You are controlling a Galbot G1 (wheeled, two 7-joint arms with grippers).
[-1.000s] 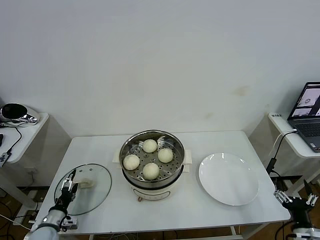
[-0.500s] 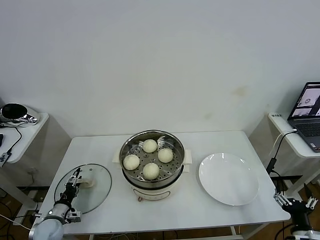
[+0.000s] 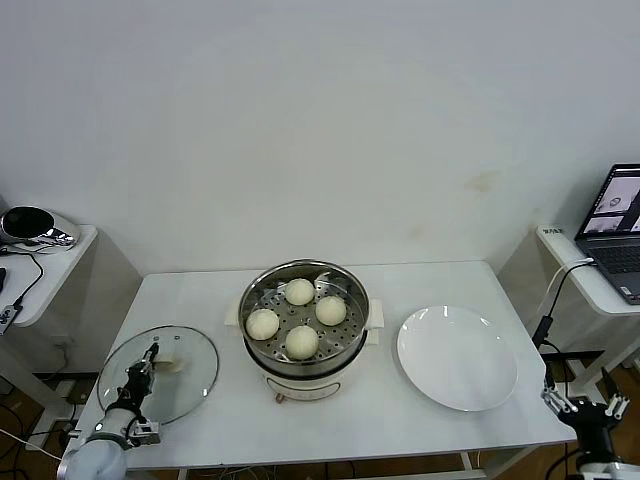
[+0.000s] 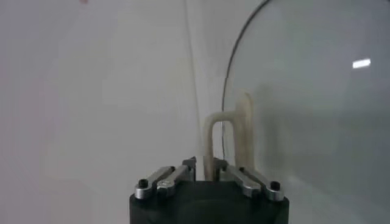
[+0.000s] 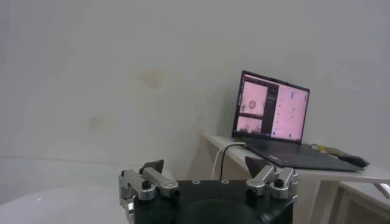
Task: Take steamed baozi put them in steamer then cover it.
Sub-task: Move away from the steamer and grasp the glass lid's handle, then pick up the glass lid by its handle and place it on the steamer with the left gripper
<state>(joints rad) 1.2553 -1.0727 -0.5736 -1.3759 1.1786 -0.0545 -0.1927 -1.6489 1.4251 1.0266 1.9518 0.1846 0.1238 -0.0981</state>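
Left gripper [image 3: 148,362] has closed on the cover's [image 3: 195,380] handle [image 3: 170,364].

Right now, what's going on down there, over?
Left end effector shut on the cover handle. Right end effector open, parked off the table's right corner. Four baozi in the steamer, nothing blocking.

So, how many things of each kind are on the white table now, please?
Steamed baozi: 4
Steamer: 1
Glass cover: 1
White plate: 1
Total: 7
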